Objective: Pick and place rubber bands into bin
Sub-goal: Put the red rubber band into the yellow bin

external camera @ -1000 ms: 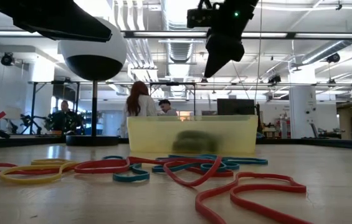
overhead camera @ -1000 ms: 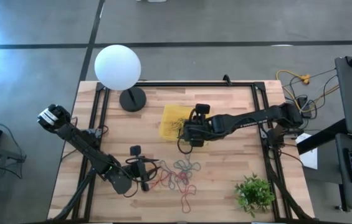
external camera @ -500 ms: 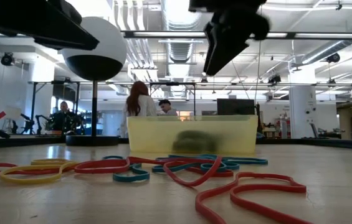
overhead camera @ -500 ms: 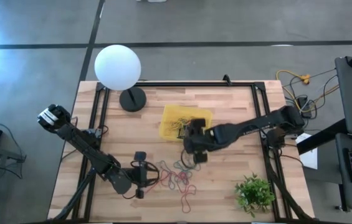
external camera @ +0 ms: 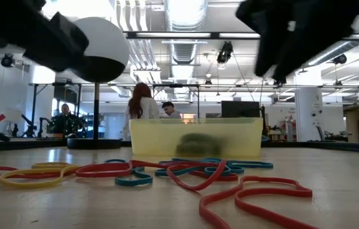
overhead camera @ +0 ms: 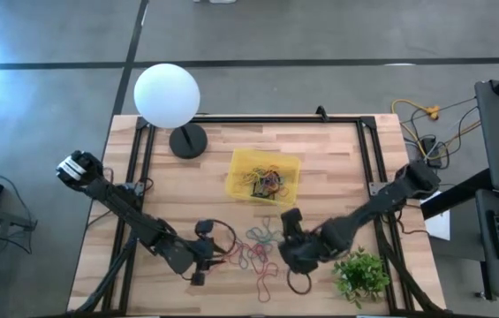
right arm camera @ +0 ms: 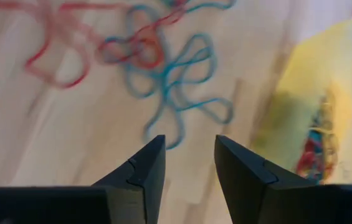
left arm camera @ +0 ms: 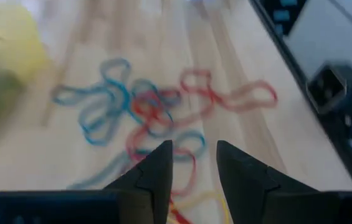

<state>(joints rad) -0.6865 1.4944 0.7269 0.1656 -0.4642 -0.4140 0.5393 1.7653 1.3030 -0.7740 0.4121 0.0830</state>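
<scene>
Loose rubber bands [overhead camera: 253, 252] in red, blue and yellow lie tangled on the wooden table near its front edge; the low view shows these bands [external camera: 185, 173] flat on the wood. The yellow bin [overhead camera: 242, 166] stands behind them at mid-table with several bands [overhead camera: 267, 183] inside. My left gripper [overhead camera: 221, 258] hovers open just left of the pile, which fills its wrist view [left arm camera: 157, 112] past the gripper [left arm camera: 194, 168]. My right gripper [overhead camera: 283, 254] hovers open just right of the pile, slanting down; beyond the gripper [right arm camera: 190, 162] lie blue bands [right arm camera: 176, 74] and the bin [right arm camera: 313, 124].
A white globe lamp [overhead camera: 167, 95] on a black base stands at the far left corner. A small green plant [overhead camera: 359, 274] sits at the near right, close beside my right arm. Black frame rails [overhead camera: 258, 118] run along the table's edges. People stand in the room beyond [external camera: 142, 102].
My right gripper has swung from above the bin toward the table's near edge and sunk a little, and now hangs to the right of the loose bands. My left gripper has turned at the wrist toward the pile, staying almost in place. The bands have not moved.
</scene>
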